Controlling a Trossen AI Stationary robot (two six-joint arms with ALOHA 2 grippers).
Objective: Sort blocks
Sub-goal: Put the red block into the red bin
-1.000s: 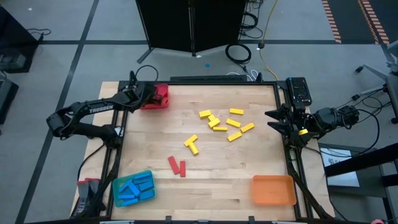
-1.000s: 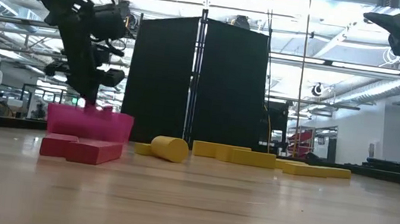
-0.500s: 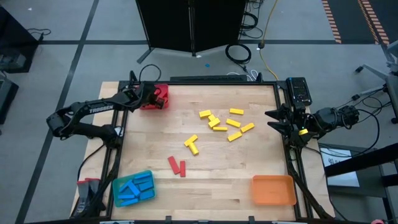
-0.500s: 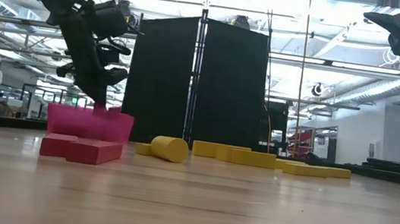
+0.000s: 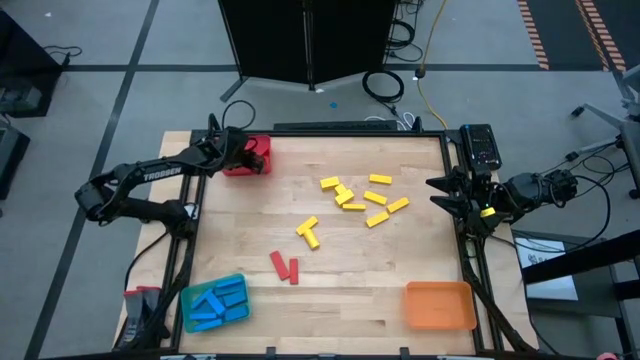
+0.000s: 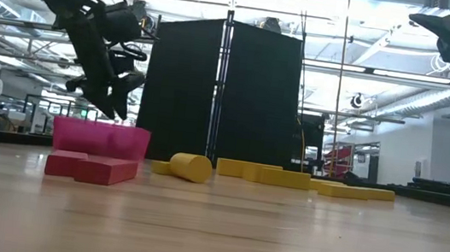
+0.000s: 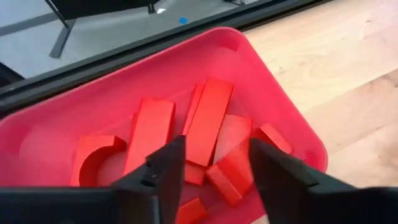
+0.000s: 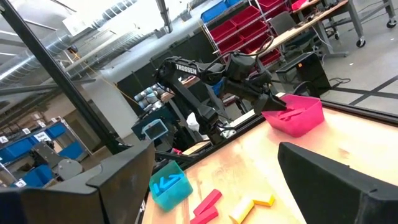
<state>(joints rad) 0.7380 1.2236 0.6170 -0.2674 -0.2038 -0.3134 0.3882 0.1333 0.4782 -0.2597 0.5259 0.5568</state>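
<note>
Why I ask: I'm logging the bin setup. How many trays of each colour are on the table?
Red tray: 1
Blue tray: 1
Orange tray: 1
Total: 3

Left claw (image 7: 211, 168) now parted above red tray (image 7: 273, 106).

High cam looks straight down on the whole counter (image 5: 330, 250). Low cam sits at counter height, facing the black screen (image 6: 220, 95). Left wrist cam is close over the red tray (image 7: 273, 112) (also in high, low and right wrist views). Right wrist cam looks across the counter.
</note>
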